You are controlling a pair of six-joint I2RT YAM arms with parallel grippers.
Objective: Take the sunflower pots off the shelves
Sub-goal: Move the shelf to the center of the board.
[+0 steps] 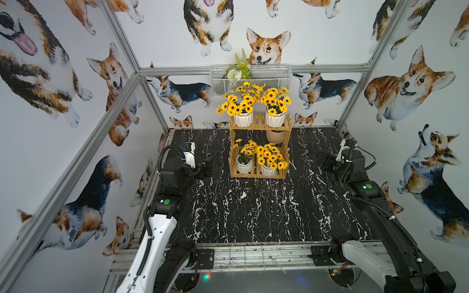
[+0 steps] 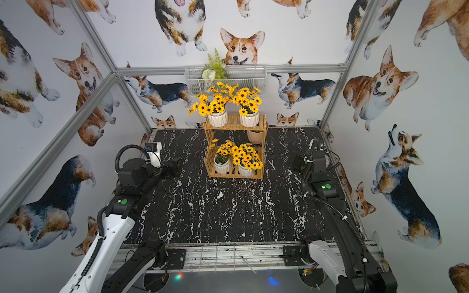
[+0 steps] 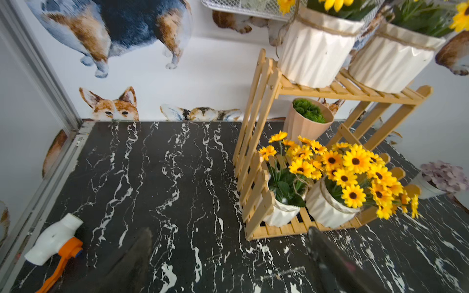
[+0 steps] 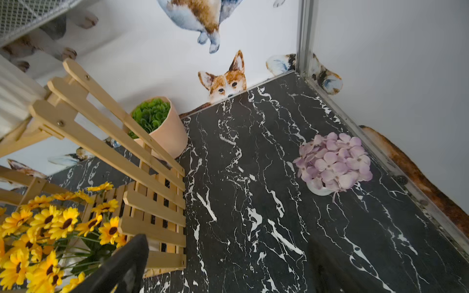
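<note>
Left claw (image 3: 229, 232) hangs low over the black marble table (image 1: 253, 215), fingers spread wide with nothing between them, near the left end of the shelves (image 1: 258, 123). Right claw (image 4: 228, 241) is just as slack and empty, off the rack's right end.

All 4 sunflower pots (image 2: 217, 119) sit on the rack. The upper left pot (image 1: 243, 119) and upper right pot (image 1: 275, 119) are on the top tier, the lower left pot (image 1: 244, 166) and lower right pot (image 1: 268, 170) beneath. None is off yet, so I'd judge the step in hand to be the left arm's reach for a first pot, likely the lower left one.

To do it well I'd enter from the open near side, since the slatted end panel blocks a sideways approach. The fingers should straddle the ribbed white body below the twine, not the flowers, which spill over the neighbouring pot and could snag. I'd lift just clear of the slats, keep under the top tier, and draw the pot out upright. The beige succulent pot (image 1: 275, 137) behind the rack and the pink-flowered pot (image 4: 332, 162) at far right should be left alone.
</note>
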